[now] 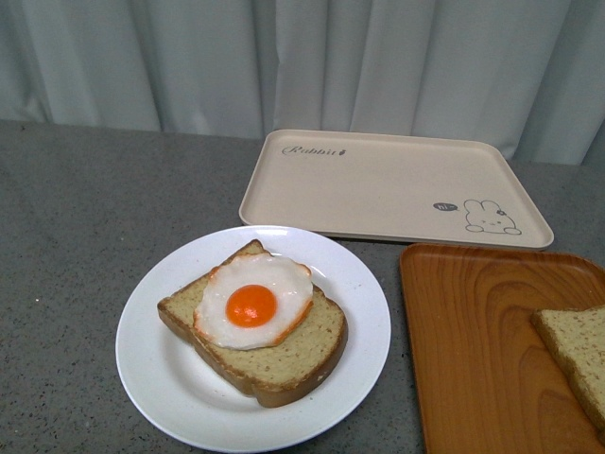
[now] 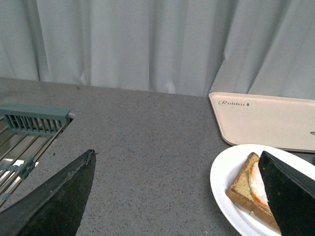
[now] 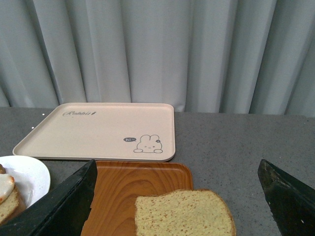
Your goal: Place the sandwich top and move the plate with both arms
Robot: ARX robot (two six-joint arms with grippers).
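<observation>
Grey speckled tabletop (image 1: 76, 236) carries every item, and we judge that no step of the task is complete.

Near right: the sandwich top (image 1: 579, 355) lies flat on the wood-grain tray (image 1: 473, 350), partly cut off by the frame edge. It is well apart from the plate (image 1: 151, 378), which sits near left of centre. On the plate rests the lower bread slice (image 1: 293, 364) with the fried egg (image 1: 253, 303) on it, uncovered.

Neither arm shows in the front view. In its wrist view, the right gripper (image 3: 176, 164) has its fingers spread wide and holds nothing. The sandwich top appears between them, touched by neither. The left gripper (image 2: 176, 152) is likewise spread wide and empty over bare tabletop. The plate shows partly behind one finger, and we cannot tell whether that finger touches the rim.

Remaining work, as we judge it:
- grasp the sandwich top and set it on the egg;
- take the plate with both grippers and move it.

Farther back, the beige rabbit-print tray (image 1: 378, 184) lies just behind the plate and the wood-grain tray. At the far left, a slatted grey-green rack (image 2: 34, 120) meets the tabletop edge. A pale pleated curtain (image 1: 284, 57) closes off the whole background.
</observation>
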